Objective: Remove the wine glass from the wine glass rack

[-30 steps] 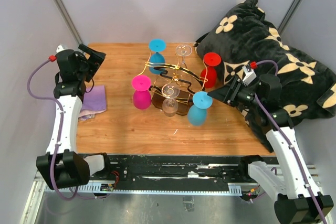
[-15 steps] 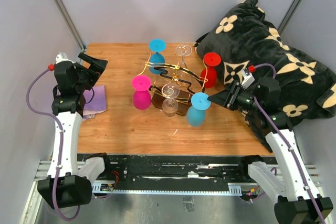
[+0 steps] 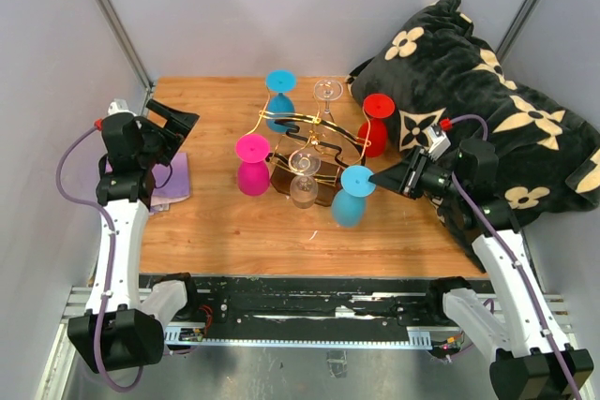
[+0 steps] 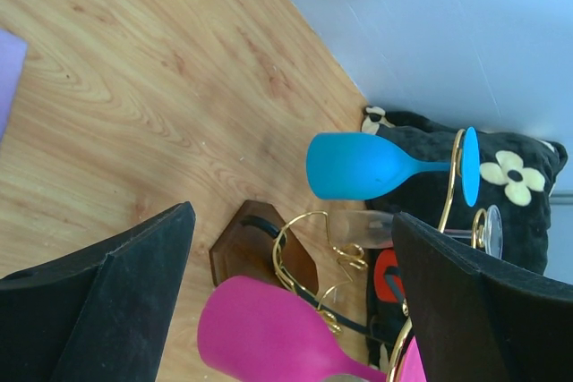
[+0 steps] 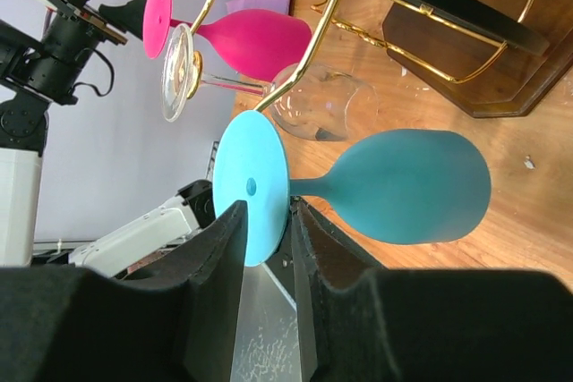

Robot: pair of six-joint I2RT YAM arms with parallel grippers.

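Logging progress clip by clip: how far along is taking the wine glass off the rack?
Done: nothing; the light blue opaque wine glass hangs on the gold wire rack with its dark wooden base. In hand: the right hand straddles that glass's foot rim, grip unconfirmed. To do: clamp, lift it clear. The left hand is open, holding nothing.
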